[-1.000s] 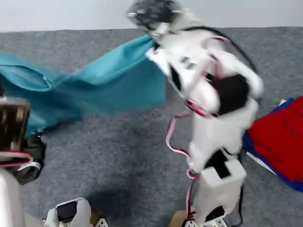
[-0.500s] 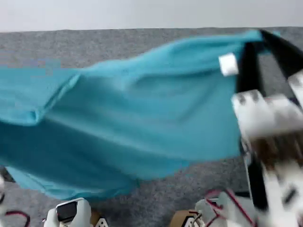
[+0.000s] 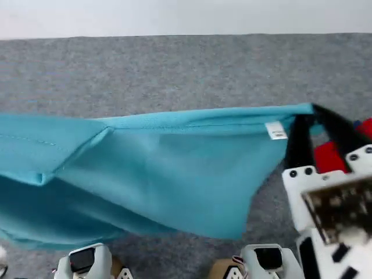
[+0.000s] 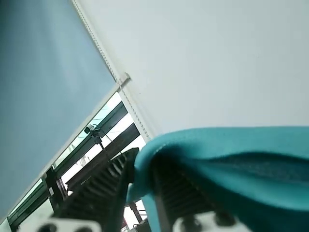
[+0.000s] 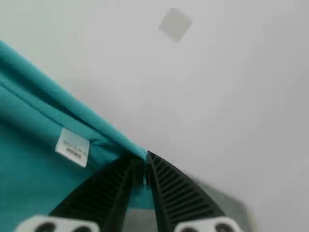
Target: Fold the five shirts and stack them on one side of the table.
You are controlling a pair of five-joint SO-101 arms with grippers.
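Observation:
A teal shirt [image 3: 163,168] hangs stretched across the high view above the grey table [image 3: 174,70], held up at both ends. My right gripper [image 3: 312,113] is shut on its hem corner near a white label [image 3: 275,130]; the right wrist view has the same corner [image 5: 137,153] pinched between the black fingers [image 5: 169,186], label [image 5: 72,147] beside it. My left gripper [image 4: 142,166] is shut on a teal fold [image 4: 217,150], pointing up toward the ceiling. A red shirt [image 3: 330,156] lies behind the right arm.
The grey carpeted table stretches bare toward the white back wall [image 3: 174,14]. Both arm bases [image 3: 87,261] [image 3: 267,261] stand at the near edge. In the left wrist view a window blind [image 4: 43,96] and ceiling show.
The shirt has been lifted off the table and pulled wide between both arms. The right arm swung from the far middle to the near right, toward the camera.

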